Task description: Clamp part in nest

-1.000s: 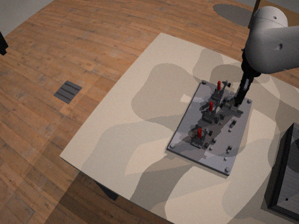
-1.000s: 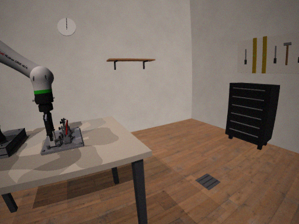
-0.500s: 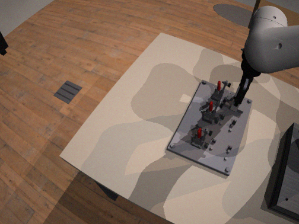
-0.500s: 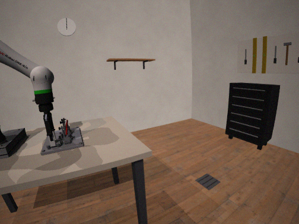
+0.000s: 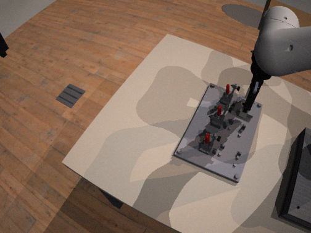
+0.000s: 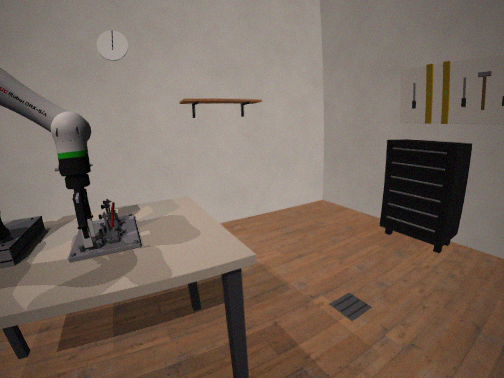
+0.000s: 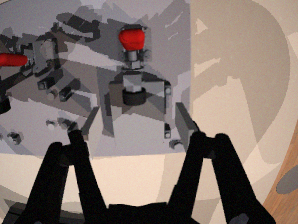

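Note:
The grey fixture plate (image 5: 247, 145) (image 6: 117, 245) (image 7: 40, 12) lies on the table and carries three nests, each with a red-handled clamp. The handles (image 5: 228, 89) (image 5: 219, 110) (image 5: 207, 137) stand up. The grey part (image 7: 136, 99) (image 5: 247, 116) lies in the nest at the plate's far end, in front of that nest's clamp handle (image 7: 132, 38). My gripper (image 7: 138, 115) (image 5: 247, 108) (image 6: 86, 234) is low over the part. It is open, with one finger on each side of the part and a small gap to it. How the part sits on its pads and blocks I cannot tell.
A dark boxy base (image 5: 296, 179) (image 6: 20, 239) stands on the table (image 5: 123, 138) beside the fixture. The table's edge shows at the far right in the wrist view. A black drawer cabinet (image 6: 425, 192) stands far off by the wall.

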Controlling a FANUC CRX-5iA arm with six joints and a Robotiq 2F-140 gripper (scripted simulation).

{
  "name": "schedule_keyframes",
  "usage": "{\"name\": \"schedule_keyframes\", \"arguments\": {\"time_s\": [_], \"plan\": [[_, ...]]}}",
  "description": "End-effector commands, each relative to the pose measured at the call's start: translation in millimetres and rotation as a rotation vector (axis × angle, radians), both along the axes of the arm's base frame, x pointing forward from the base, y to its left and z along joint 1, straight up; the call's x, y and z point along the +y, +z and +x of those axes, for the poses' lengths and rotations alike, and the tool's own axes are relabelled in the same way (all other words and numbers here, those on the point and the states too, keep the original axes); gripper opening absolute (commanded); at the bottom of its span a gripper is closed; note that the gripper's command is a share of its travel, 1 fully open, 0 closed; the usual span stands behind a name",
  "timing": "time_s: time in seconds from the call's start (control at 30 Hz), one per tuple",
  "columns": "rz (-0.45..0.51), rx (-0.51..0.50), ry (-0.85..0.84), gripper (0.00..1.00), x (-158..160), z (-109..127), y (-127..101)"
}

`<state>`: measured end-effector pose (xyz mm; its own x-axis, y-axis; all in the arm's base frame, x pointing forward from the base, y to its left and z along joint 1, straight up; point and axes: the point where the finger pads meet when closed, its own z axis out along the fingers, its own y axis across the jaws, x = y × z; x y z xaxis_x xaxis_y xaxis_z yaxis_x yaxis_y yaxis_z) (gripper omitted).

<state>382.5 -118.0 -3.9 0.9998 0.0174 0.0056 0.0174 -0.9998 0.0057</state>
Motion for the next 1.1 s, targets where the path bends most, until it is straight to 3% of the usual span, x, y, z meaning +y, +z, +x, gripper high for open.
{"name": "schedule_keyframes", "arguments": {"time_s": [0.0,1.07], "plan": [[0.000,0.000,0.000,0.58,-0.1,0.2,0.1],[0.000,0.000,0.000,0.58,0.0,0.1,7.3]]}}
